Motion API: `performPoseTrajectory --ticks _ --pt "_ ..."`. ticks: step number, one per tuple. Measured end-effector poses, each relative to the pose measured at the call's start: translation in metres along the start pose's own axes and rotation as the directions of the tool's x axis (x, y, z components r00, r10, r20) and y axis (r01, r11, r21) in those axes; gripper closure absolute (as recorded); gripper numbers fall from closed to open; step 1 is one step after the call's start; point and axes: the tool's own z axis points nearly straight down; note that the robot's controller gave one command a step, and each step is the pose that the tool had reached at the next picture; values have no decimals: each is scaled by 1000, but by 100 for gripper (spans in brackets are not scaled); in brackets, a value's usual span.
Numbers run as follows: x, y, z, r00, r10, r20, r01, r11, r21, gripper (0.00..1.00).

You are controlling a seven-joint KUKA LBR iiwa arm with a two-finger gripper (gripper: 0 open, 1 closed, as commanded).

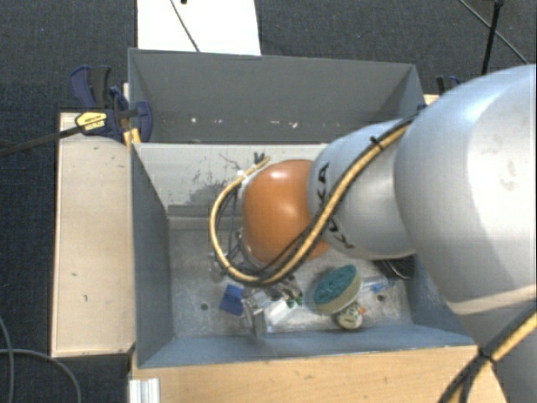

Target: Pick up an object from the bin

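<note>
The grey metal bin (151, 250) is holding a thin scatter of things along its near floor. The silver robot arm (470, 200) is reaching in from the right, and its orange domed wrist cover (273, 212) is hanging up and left of a teal round bristly disc (334, 286). The gripper (258, 317) is sitting low, left of that disc, near the floor. I cannot tell how far open it is or whether it is holding anything.

A small blue block (232, 300) is lying just beyond the gripper, farther left of the disc. A pale clear oblong piece (281, 307) is lying between the gripper and the disc.

The arm seems to be settling onto its pick. The next move is calling for a close on one piece and a straight lift clear of the disc. The pale piece's long axis appears to be running from lower left up toward the disc, while the block's is too small to read.
</note>
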Motion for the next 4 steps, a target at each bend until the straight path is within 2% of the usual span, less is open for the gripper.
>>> performPoseTrajectory --ticks 1,2,3,4 --pt "-2 0 -5 1000 5 8 -5 1000 1 100" --pt "-2 -29 -128 1000 -8 15 8 1000 4 100" --pt "41 -35 -229 815 -580 9 580 815 10 100" --pt "-6 -75 -179 764 -645 6 645 764 6 100"
